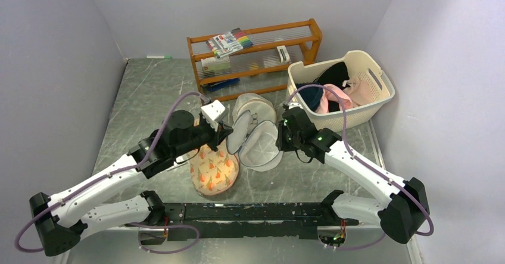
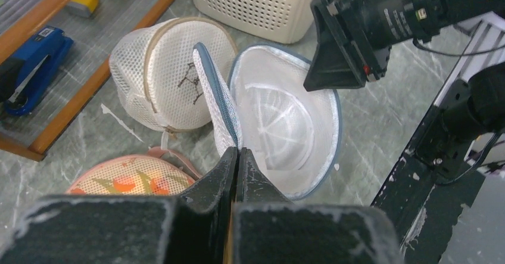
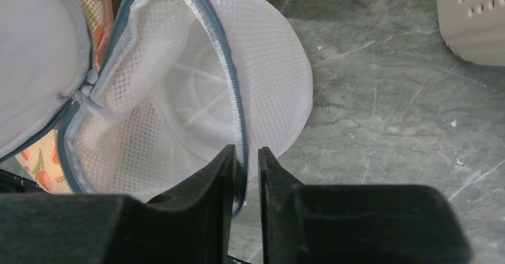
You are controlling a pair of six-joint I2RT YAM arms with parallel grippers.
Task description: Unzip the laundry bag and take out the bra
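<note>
The laundry bag (image 1: pixel 262 148) lies open at the table's middle, white mesh with a blue zip edge. My left gripper (image 1: pixel 229 132) is shut on the edge of its lid flap (image 2: pixel 214 97) and holds the flap up, jaws together (image 2: pixel 237 152). My right gripper (image 1: pixel 280 136) is slightly open at the rim of the bag's bowl (image 3: pixel 238 97), with the blue trim between its fingers (image 3: pixel 245 157). The bag's inside (image 2: pixel 280 118) shows white mesh and spoke seams. I cannot make out a bra in it.
A similar round bag with small dark print (image 2: pixel 161 67) lies just behind the open bag. A peach floral pouch (image 1: pixel 213 171) lies at the near left. A cream basket (image 1: pixel 381 91) of clothes stands at the back right, and a wooden rack (image 1: pixel 256 49) behind.
</note>
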